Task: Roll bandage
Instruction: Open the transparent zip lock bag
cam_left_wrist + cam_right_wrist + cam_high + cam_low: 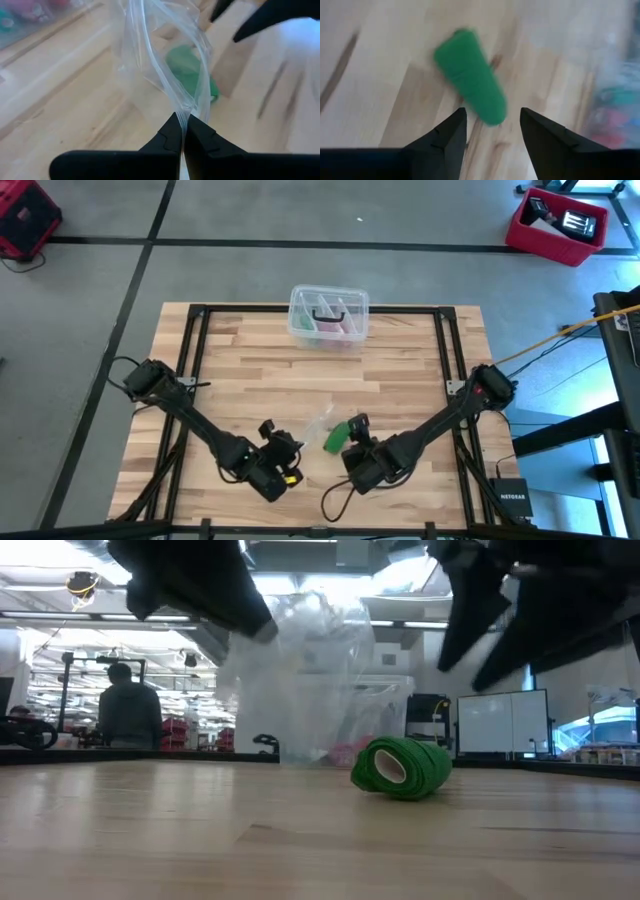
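Bandage [402, 768] rolled on table [200, 830], left gripper [182, 131] pinching plastic bag [155, 60]

The bandage [337, 436] lies on the table [400, 370] near the middle, the bag [318, 423] just left, the box [328, 315] at the far edge.

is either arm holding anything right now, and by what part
The left gripper pinches a clear plastic bag by its edge. The right gripper, jaws open, holds nothing.
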You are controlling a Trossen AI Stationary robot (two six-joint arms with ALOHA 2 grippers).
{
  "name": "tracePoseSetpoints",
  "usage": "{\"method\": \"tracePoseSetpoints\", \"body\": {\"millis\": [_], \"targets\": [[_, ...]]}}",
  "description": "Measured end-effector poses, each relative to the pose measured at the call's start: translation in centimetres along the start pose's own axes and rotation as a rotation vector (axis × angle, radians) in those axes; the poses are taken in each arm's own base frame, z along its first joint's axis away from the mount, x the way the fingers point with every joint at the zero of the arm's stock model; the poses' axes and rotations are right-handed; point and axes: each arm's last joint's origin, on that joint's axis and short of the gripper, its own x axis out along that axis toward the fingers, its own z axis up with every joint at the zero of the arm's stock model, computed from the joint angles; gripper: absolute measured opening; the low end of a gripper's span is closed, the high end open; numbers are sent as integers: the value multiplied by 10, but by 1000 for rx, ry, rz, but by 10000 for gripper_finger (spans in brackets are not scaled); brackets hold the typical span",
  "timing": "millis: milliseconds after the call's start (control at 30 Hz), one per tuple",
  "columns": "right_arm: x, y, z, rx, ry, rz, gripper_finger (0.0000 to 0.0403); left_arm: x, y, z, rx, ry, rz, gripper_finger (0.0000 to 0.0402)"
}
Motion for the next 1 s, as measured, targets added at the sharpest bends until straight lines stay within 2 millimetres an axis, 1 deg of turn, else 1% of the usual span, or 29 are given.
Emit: {"method": "tracePoseSetpoints", "body": {"millis": [133,233,333,400,533,667,733,833,933,1000], "targets": [[-17,-13,2,29,-119,-60,186,-7,-2,-1,27,0,-20,0],[-34,-29,0,83,-211,-207,186,-9,-3,-3,44,2,-27,0],[-42,-48,-4,195,-282,-334,186,-10,-4,-4,47,3,-31,0],[-38,-56,-6,257,-309,-365,186,-10,-4,-4,46,2,-32,0],[-27,-67,0,352,-380,-380,186,-10,-4,-3,47,2,-31,0],[-6,-70,5,343,-401,-355,186,-10,-3,-3,52,2,-31,0],[-2,-70,9,345,-428,-318,186,-10,-3,-3,53,3,-30,0],[6,-63,14,343,-465,-234,186,-9,-3,-3,51,1,-28,0],[21,-45,17,315,-452,-178,186,-7,-2,-1,46,-3,-22,0],[30,-39,21,322,-464,-171,186,-6,-2,0,43,-6,-17,0]]}}
